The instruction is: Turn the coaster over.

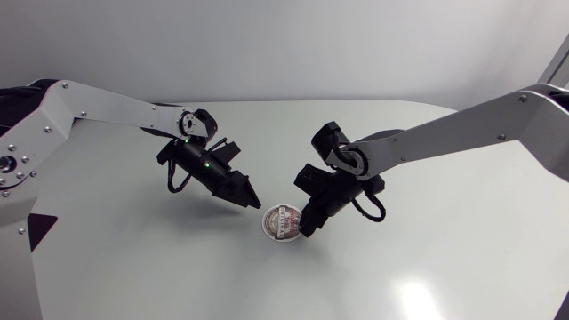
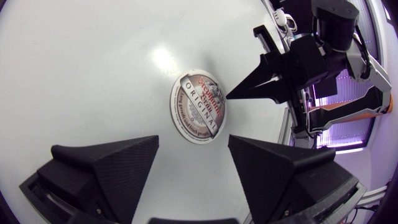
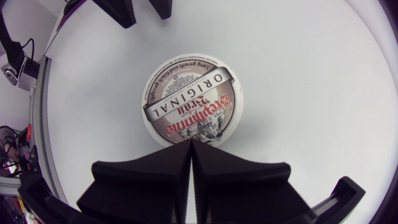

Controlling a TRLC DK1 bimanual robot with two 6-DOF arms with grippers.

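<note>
A round coaster (image 1: 283, 222) with a printed face lies flat on the white table (image 1: 427, 267). My right gripper (image 1: 307, 229) is shut, and its joined tips point down at the coaster's right edge. The right wrist view has the coaster (image 3: 191, 101) just ahead of the shut right gripper (image 3: 189, 143), whose tips meet its rim. My left gripper (image 1: 252, 197) hangs open a little above and to the left of the coaster. From the left wrist, the coaster (image 2: 199, 104) lies ahead of the open left gripper (image 2: 194, 142), with the right gripper (image 2: 230, 96) at its far side.
Apart from the coaster, only the bare white table top shows around both arms, with its rounded back edge (image 1: 293, 101) behind them.
</note>
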